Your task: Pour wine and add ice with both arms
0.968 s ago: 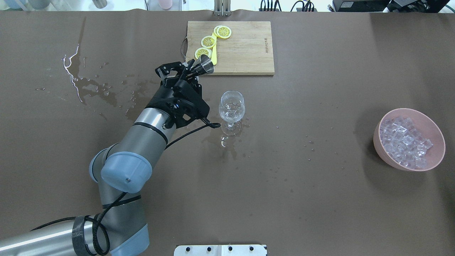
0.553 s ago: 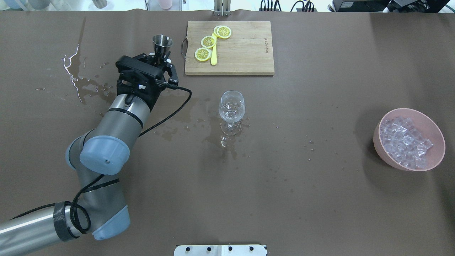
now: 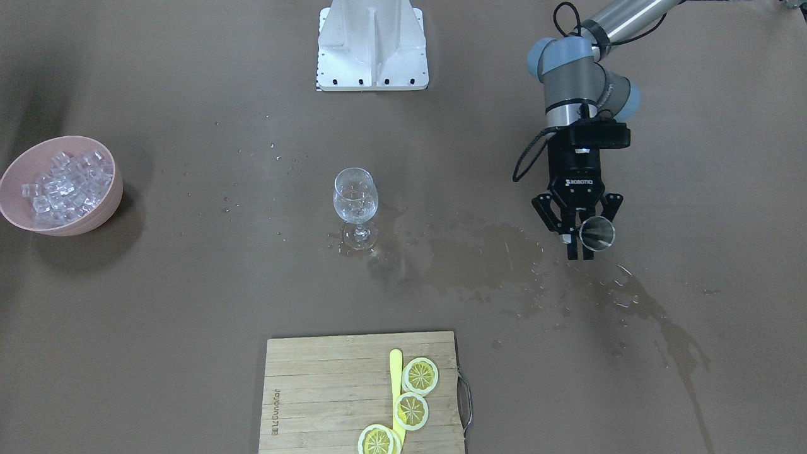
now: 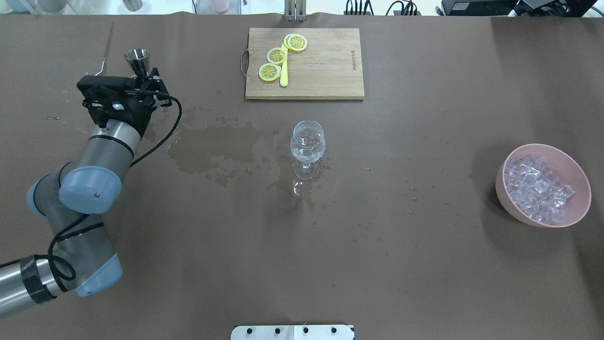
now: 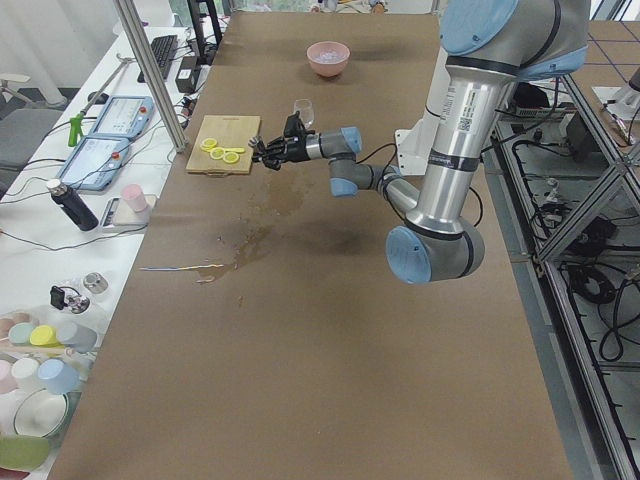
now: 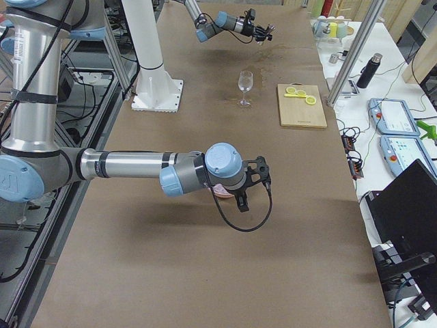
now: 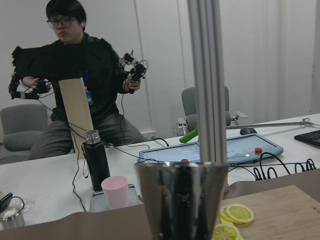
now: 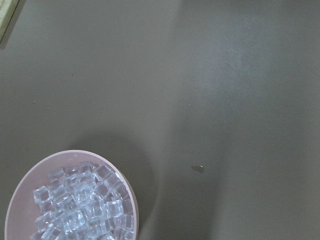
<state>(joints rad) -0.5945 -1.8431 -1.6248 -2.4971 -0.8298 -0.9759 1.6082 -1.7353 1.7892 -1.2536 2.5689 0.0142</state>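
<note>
Left gripper [image 3: 580, 243] clamped on jigger [image 3: 597, 232], far left. Ice [image 4: 538, 189] heaped in bowl [image 4: 519, 215] at right: likely slick, hard, light, so pinch one cube across flat faces. Right gripper [image 6: 244, 195] near bowl; can't tell its opening.

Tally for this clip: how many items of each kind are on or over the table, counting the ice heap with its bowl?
wine glass: 1
pink bowl of ice: 1
cutting board: 1
lemon slices: 4
yellow utensil: 1
metal jigger: 1
Total: 9
</note>
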